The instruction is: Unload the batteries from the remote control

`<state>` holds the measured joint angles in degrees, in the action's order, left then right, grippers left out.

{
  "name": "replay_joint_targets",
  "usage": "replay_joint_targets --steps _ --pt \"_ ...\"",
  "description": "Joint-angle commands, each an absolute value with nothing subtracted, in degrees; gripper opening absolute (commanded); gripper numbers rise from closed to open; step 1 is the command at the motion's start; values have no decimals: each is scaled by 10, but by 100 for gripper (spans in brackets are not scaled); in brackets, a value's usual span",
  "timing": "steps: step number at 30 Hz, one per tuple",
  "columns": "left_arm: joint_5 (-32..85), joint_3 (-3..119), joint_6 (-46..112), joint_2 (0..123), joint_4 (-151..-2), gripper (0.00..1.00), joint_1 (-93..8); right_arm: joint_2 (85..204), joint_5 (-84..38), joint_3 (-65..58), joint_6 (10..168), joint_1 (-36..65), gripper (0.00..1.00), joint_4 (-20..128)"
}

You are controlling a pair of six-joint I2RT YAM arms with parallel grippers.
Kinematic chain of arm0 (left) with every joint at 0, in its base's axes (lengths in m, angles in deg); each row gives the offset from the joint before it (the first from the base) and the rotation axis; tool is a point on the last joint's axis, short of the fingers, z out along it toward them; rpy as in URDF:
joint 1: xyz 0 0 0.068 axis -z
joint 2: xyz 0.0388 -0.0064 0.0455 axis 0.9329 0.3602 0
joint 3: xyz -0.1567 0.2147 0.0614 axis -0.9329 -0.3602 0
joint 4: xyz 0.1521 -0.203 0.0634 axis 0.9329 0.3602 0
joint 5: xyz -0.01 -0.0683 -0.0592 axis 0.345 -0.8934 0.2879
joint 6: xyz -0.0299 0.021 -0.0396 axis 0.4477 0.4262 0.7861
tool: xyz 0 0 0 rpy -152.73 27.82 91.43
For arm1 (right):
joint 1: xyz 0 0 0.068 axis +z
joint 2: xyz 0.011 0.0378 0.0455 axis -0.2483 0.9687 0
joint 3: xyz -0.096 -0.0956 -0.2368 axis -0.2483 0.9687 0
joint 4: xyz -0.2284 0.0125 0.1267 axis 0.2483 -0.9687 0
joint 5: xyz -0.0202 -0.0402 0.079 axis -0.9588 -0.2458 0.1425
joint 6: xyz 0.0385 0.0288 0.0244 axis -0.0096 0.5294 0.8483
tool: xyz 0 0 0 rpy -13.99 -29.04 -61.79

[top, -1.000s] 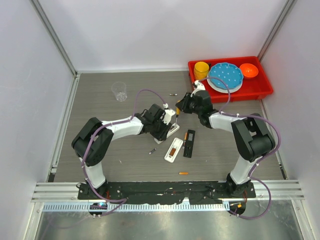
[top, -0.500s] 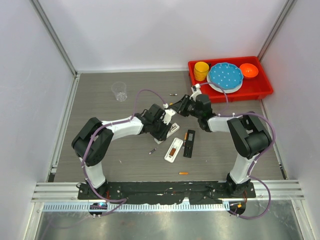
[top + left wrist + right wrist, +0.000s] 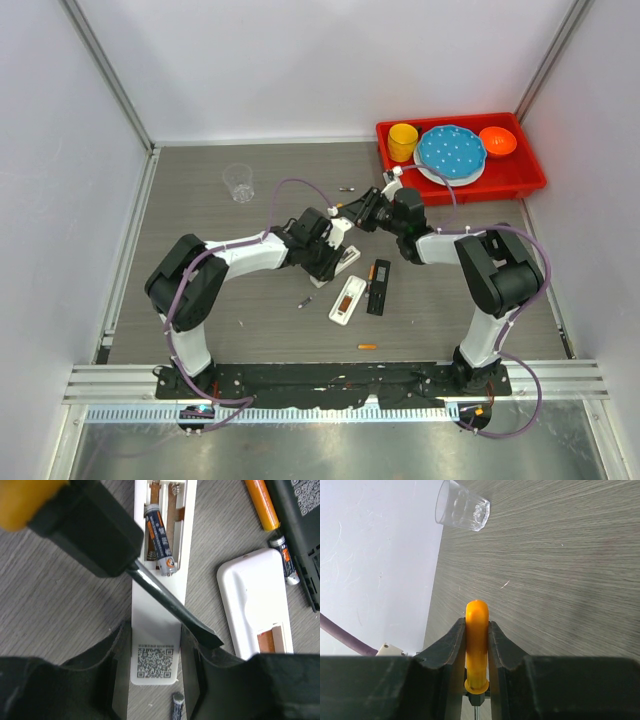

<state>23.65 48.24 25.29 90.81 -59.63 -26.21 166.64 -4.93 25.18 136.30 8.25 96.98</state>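
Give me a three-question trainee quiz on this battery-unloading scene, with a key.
1. True or false: the right gripper is shut on the orange-handled screwdriver.
2. How many batteries lie in the open compartment of the white remote clamped by the left gripper? A none; B one; C two.
3. Fill in: the yellow cup stands in the ____ tray.
Key: 1 true; 2 B; 3 red.
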Motion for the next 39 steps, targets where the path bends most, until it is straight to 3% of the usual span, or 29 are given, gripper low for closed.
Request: replay_joint_targets --steps 1,14,26,39 --pt "229 471 254 942 -557 6 -257 1651 -49 236 1337 83 1 962" --pt "230 469 255 936 -553 4 -257 1615 -225 194 1187 84 1 789" --pt "224 468 256 940 -553 3 -257 1603 -364 262 1201 84 1 864" --pt "222 464 258 940 -557 2 -257 1613 -367 275 1211 94 1 913"
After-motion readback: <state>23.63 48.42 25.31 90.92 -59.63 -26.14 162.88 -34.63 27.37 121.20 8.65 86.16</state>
